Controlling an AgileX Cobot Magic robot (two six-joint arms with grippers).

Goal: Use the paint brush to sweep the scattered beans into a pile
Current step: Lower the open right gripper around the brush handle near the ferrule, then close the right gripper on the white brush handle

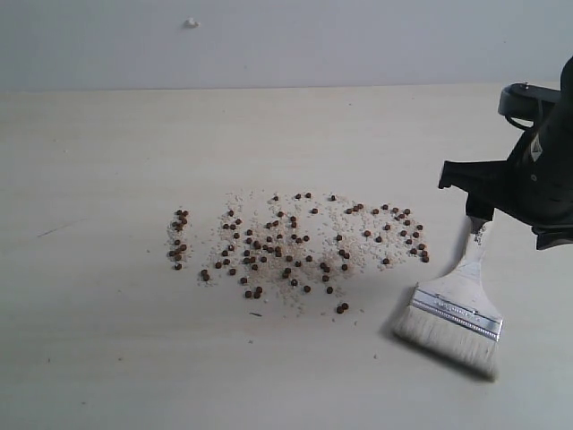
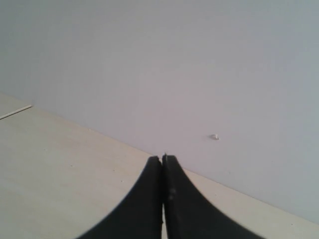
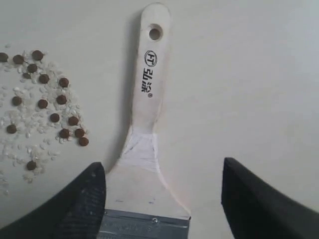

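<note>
While splayed, right hand (image 3: 163, 165) straddles paint brush (image 3: 148, 92).

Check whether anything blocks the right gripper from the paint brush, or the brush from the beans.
Nothing visible does. The right gripper is open, with its jaws on either side of the handle of the paint brush and nothing between. Only bare table separates the bristles from the nearest beans.

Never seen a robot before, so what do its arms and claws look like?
The black left gripper has two smooth, curved fingers tapering to points. The right gripper has similar black fingers. The right arm is chunky, angular black casing.
</note>
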